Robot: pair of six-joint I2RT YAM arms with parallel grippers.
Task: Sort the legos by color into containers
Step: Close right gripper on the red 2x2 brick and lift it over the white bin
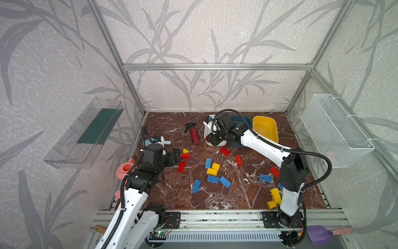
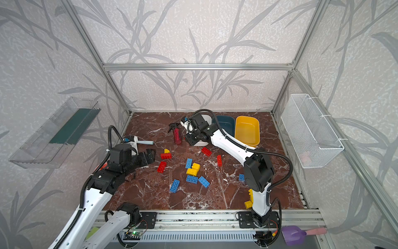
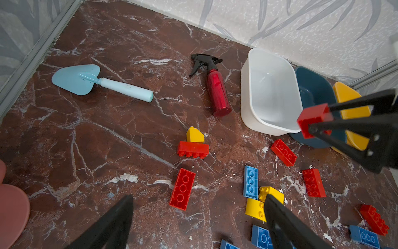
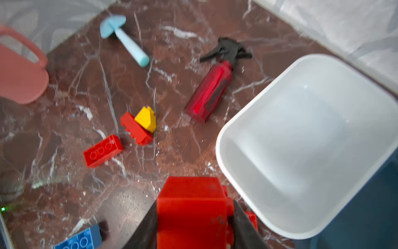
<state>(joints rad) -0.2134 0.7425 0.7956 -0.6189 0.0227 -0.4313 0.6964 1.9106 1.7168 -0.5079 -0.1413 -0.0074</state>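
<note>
Right fingers point(image 4: 245, 226): pinching red brick point(image 4: 191, 204) — just beside white tub point(image 4: 219, 142) rim.
Left fingers point(image 3: 116, 220): spread wide — over worktop point(image 3: 107, 129), near loose red bricks point(image 3: 182, 188).

- Right gripper point(image 2: 191, 140) hangs over the white tub point(image 2: 203, 143).
- Teal tub point(image 2: 228, 124), then yellow tub point(image 2: 247, 129), just to its right.
- Red spray bottle point(image 2: 177, 135) just to its left.
- Legos point(image 2: 192, 171) scattered in front of it.
</note>
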